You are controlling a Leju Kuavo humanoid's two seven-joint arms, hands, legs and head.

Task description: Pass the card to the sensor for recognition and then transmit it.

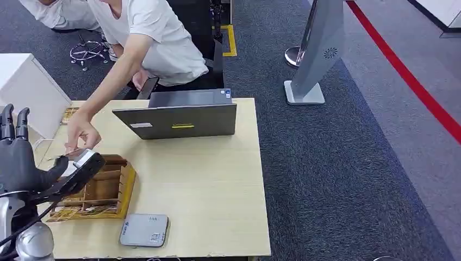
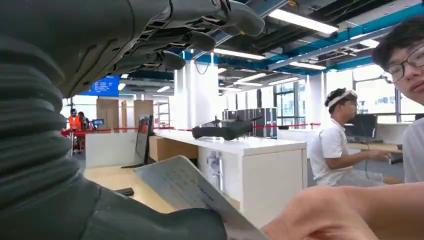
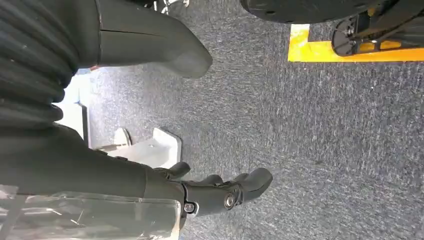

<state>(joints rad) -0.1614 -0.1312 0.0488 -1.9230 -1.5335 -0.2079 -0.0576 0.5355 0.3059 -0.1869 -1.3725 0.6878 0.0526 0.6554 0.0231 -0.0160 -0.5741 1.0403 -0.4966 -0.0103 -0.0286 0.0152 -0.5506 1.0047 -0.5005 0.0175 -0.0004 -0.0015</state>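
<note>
Two hands meet over the card (image 1: 69, 153) at the left edge of the pale wooden surface (image 1: 217, 179): the left robot hand (image 1: 22, 160), raised with its dark fingers upright, and a person's hand (image 1: 81, 130) reaching down from the far side. The card is small and thin in the head view, lying between the robot hand's thumb and the person's fingertips. In the left wrist view the card (image 2: 192, 192) shows as a grey rectangle, tilted, one end free and the other end at the person's fingers (image 2: 320, 215), with the thick grey thumb by its lower edge. Whether the thumb presses the card against a finger cannot be told, as the upper fingers (image 2: 220, 17) stand well apart from it.

Just beside the card is a black sensor device (image 1: 81, 168) mounted on the robot's left wrist, above a wooden rack (image 1: 106, 190). A grey flat box (image 1: 144, 230) lies near the front edge, and a laptop (image 1: 182, 117) stands at the far side.

The right robot hand (image 3: 220, 192) hangs above grey carpet (image 3: 325, 140), its fingers loosely extended, holding nothing.
</note>
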